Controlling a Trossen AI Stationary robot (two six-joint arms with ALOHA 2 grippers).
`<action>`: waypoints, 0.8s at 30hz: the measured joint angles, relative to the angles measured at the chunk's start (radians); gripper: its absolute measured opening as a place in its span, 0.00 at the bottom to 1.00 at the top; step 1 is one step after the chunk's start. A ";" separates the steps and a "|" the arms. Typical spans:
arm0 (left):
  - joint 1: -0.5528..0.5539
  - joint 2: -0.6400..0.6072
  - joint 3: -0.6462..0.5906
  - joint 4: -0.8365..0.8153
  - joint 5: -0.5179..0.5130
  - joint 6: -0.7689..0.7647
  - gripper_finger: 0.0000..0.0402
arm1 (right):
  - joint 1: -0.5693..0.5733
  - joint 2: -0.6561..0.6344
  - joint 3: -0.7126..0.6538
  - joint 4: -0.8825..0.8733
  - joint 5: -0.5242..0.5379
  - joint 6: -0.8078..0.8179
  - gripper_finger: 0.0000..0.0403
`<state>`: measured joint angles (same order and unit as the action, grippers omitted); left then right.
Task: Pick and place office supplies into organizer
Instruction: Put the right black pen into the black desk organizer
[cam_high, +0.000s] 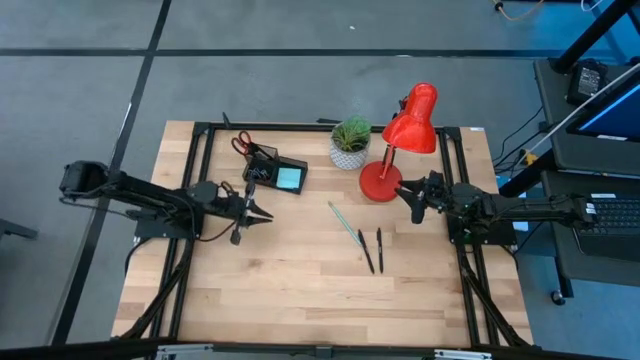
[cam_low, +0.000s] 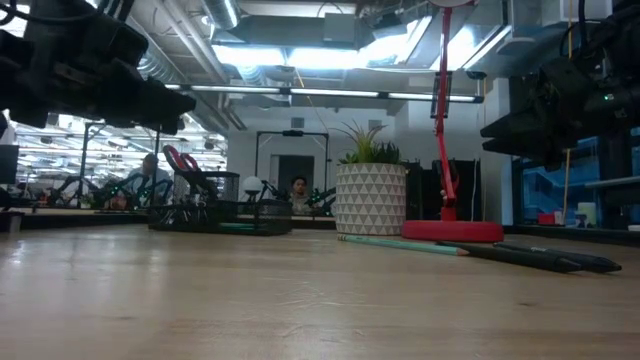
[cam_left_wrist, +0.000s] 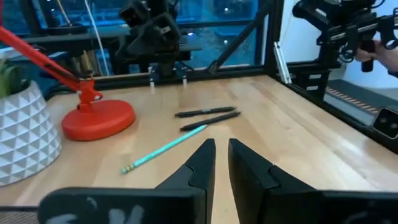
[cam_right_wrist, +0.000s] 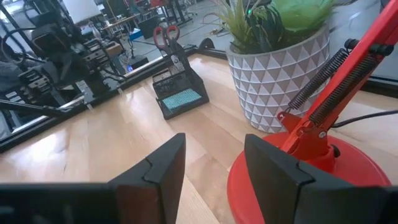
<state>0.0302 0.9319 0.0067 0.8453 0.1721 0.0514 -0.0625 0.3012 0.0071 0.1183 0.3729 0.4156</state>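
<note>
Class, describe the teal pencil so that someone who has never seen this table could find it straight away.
Find the red desk lamp at the back of the table. In front of its round base lie three thin sticks; the teal pencil is the one farthest left. Its two neighbours are black pens; it alone is pale teal.

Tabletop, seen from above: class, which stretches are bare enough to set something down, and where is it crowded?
Bare: the near half of the table, below the pens, and the strip between the organizer and the teal pencil. Crowded: the far edge, where organizer, potted plant and red lamp stand close.
</note>
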 joint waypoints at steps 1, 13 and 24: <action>0.025 -0.019 0.000 -0.028 0.021 0.006 0.09 | 0.000 0.000 0.000 0.000 0.000 0.000 0.42; 0.239 -0.421 0.000 -0.370 0.072 0.012 0.09 | 0.000 0.000 0.000 -0.001 0.000 -0.005 0.42; 0.322 -0.685 0.000 -0.589 -0.029 -0.009 0.08 | 0.000 0.000 0.000 -0.001 0.000 -0.010 0.42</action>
<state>0.3520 0.2470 0.0071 0.2566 0.1433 0.0425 -0.0624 0.3010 0.0071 0.1170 0.3733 0.4057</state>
